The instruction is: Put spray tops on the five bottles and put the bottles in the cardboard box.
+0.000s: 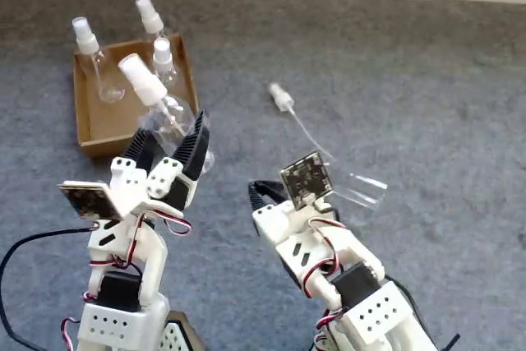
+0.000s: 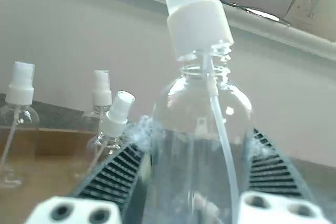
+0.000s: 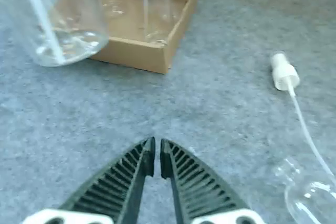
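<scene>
My left gripper (image 1: 174, 133) is shut on a clear bottle (image 1: 168, 117) and holds it tilted just in front of the cardboard box (image 1: 90, 141). Its white spray top (image 2: 197, 19) sits slightly above the neck threads, tube inside the bottle (image 2: 199, 145). Three bottles with spray tops (image 1: 103, 80) (image 1: 150, 16) (image 1: 164, 59) stand in the box. A loose spray top (image 1: 281, 98) with its long tube lies on the carpet. An open clear bottle (image 1: 357, 187) lies on its side beside it. My right gripper (image 3: 157, 156) hangs shut and empty above the carpet.
Grey carpet covers the table. The box's near wall (image 3: 157, 59) stands between the right gripper and the bottles inside. A pale wall edge runs along the far side. Bare carpet spreads to the right of the loose spray top (image 3: 283, 74).
</scene>
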### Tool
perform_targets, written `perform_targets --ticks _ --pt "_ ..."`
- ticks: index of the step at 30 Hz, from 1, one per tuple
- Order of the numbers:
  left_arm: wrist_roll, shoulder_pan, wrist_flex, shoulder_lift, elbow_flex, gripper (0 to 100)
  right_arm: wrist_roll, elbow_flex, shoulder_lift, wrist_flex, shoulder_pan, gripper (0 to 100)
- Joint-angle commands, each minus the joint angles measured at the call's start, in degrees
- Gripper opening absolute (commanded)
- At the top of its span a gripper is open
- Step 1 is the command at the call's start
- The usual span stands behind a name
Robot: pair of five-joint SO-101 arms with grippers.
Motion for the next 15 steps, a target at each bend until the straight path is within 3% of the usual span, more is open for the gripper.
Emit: perform_targets --ticks 1,7,15 --pt "9.3 -0.5 -1.2 -0.7 1.2 15 0.6 -0.7 -0.7 -1.7 -3.4 1.2" --pt "11.2 4.1 -1.1 -0.5 1.2 15 0.4 -0.8 -2.5 -2.1 -6.8 1.2" --pt "11.2 9.8 -1.1 -0.5 1.2 15 0.5 6.1 -21.9 -2.1 -7.5 1.2"
